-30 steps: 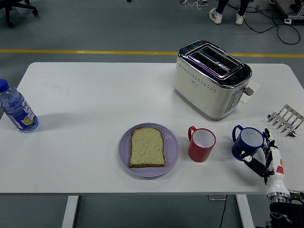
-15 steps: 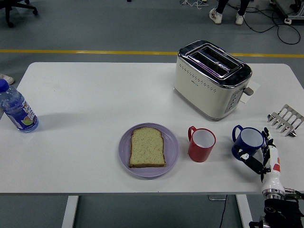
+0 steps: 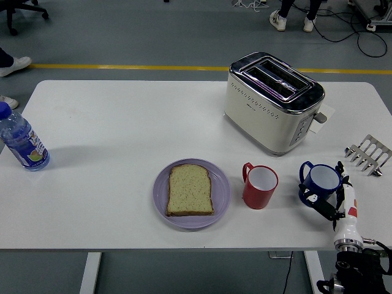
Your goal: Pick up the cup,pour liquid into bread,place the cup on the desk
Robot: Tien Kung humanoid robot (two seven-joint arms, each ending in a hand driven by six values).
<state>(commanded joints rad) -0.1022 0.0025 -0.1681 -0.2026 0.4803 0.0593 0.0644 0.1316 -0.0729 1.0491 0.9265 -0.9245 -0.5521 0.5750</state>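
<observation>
Right hand [image 3: 334,199] up from the worktop's [image 3: 122,128] near right corner, black fingers [image 3: 318,202] curled against the blue cup's [image 3: 318,182] near side, though whether truly clamped on it cannot be told. Blue cup upright at the hand's 11 o'clock, touching it, handle towards 9 o'clock; red cup [image 3: 260,186] just beside at the blue one's 9 o'clock. Bread [image 3: 190,189] flat on a purple plate [image 3: 220,195] further toward 9 o'clock; toaster [image 3: 273,101] at 12 o'clock from the red cup.

The right hand [image 3: 334,199] covers the blue cup's [image 3: 320,182] near side; bottle [image 3: 19,142] cropped left.
</observation>
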